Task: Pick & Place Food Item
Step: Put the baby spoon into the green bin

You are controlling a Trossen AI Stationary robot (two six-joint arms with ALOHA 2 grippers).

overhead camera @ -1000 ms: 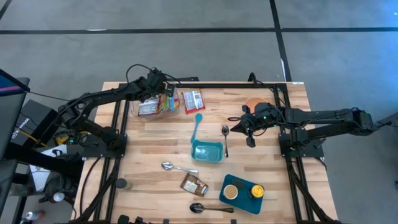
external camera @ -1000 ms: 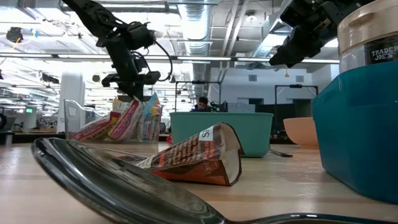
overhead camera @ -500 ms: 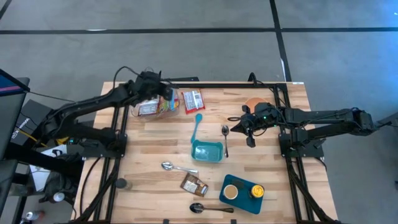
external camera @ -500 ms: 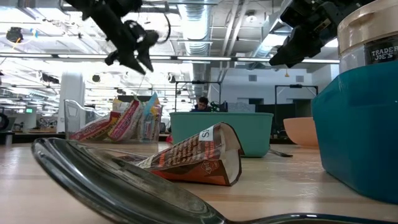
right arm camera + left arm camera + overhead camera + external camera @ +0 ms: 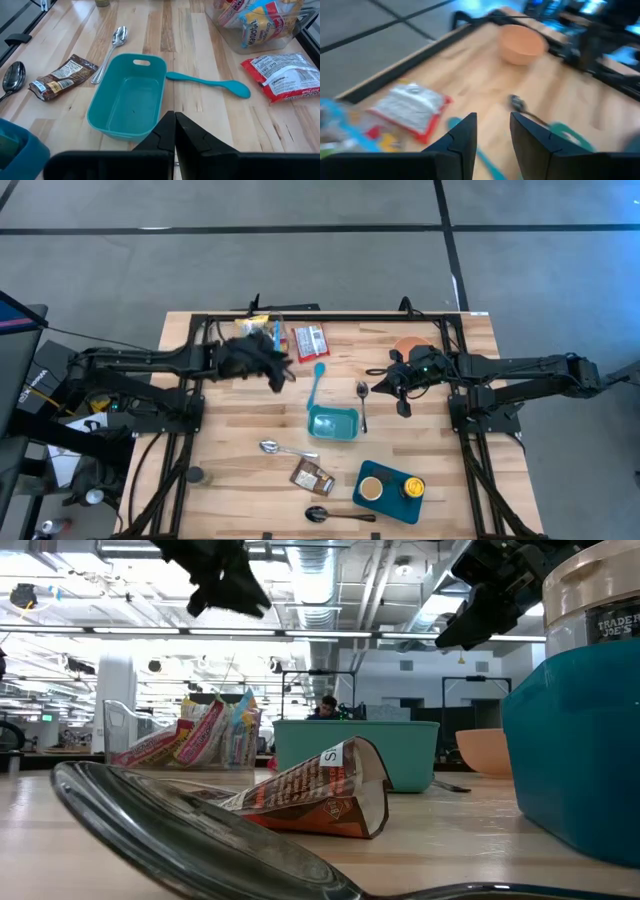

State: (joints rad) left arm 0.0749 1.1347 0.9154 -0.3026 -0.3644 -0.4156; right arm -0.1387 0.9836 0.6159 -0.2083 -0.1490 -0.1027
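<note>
teal spoon [image 5: 317, 383]: beside the teal tub [image 5: 333, 423]
orange bowl [image 5: 408, 346]: far edge
metal spoons [image 5: 277, 447]: near side

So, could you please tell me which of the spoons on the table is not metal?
The teal plastic spoon beside the teal rectangular container; the other three are shiny metal.

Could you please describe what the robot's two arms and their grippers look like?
Both arms are dark, nearly black, built of slim jointed segments with black cables trailing along them. The left gripper has two flat, dark, blade-like fingers. The right gripper has matching dark fingers. Small green lights show near the right arm's wrist.
</note>
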